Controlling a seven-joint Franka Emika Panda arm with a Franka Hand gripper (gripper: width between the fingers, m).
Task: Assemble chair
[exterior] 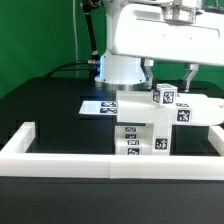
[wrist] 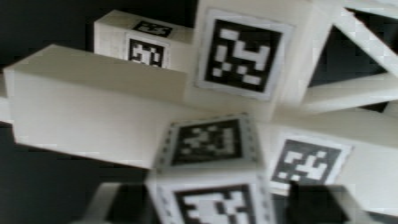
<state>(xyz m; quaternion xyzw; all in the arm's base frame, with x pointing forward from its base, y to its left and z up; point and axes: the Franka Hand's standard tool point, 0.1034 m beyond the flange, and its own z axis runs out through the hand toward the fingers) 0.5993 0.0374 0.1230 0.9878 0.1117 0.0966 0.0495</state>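
Just between the fingers (exterior: 150, 72) of the gripper (exterior: 170, 81) stands the chair (exterior: 165, 114).

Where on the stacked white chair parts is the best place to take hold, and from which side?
Probably the top block of the chair parts, taken from straight above. It stands proud of the long bar beside it, with flat upright faces for the fingers, and the open hand hangs directly over it. Lower down the parts sit crowded together.
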